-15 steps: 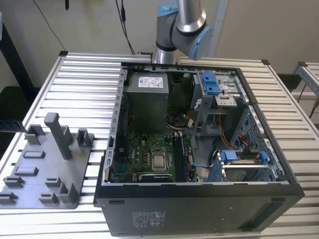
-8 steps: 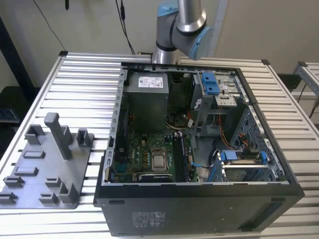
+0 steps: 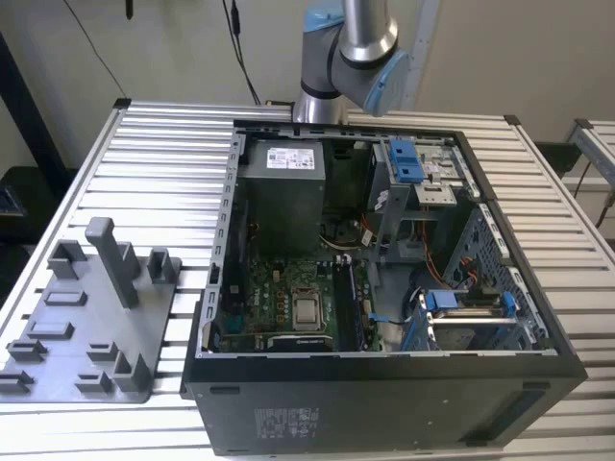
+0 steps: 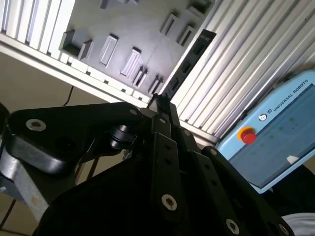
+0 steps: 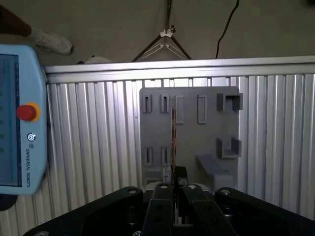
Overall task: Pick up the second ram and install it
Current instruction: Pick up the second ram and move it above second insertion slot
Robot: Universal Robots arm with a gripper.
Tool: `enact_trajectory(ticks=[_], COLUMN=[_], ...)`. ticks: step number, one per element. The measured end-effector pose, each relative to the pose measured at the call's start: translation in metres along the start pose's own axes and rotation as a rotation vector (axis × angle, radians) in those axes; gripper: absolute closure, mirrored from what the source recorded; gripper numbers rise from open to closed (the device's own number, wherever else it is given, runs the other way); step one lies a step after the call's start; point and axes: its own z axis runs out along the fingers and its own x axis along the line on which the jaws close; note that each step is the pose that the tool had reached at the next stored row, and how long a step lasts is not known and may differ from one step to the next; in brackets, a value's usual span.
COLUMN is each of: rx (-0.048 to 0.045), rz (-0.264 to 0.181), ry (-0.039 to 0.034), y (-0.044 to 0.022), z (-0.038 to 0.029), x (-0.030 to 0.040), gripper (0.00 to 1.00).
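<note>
In both wrist views my gripper (image 4: 160,105) (image 5: 176,189) is shut on the second ram. In the second wrist view the ram (image 4: 189,64) is a long dark stick reaching out from the fingertips. In the first wrist view the ram (image 5: 173,140) is edge-on, a thin dark line. It hangs high above the grey slotted fixture (image 5: 189,132) (image 4: 123,29), clear of it. In the exterior view the arm's elbow (image 3: 351,58) stands behind the open computer case (image 3: 384,384), whose motherboard (image 3: 288,307) has long black slots (image 3: 351,307) near the middle.
The grey fixture (image 3: 86,327) lies on the ribbed aluminium table (image 3: 163,163) at the exterior view's left of the case. A light blue teach pendant (image 4: 275,132) (image 5: 19,132) with a red button lies over the table's edge. Drive cages with blue clips (image 3: 413,163) fill the case's right side.
</note>
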Motion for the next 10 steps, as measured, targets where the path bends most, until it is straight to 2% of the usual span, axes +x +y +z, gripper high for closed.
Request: enact_trajectory(ticks=[4, 10], rx=[-0.0001, -0.0001], rz=[0.000, 0.000], ry=[0.0001, 0.0000], y=[-0.0001, -0.0002], z=[-0.0132, -0.0196], x=[-0.0001, -0.0002], gripper=[0.86, 0.86])
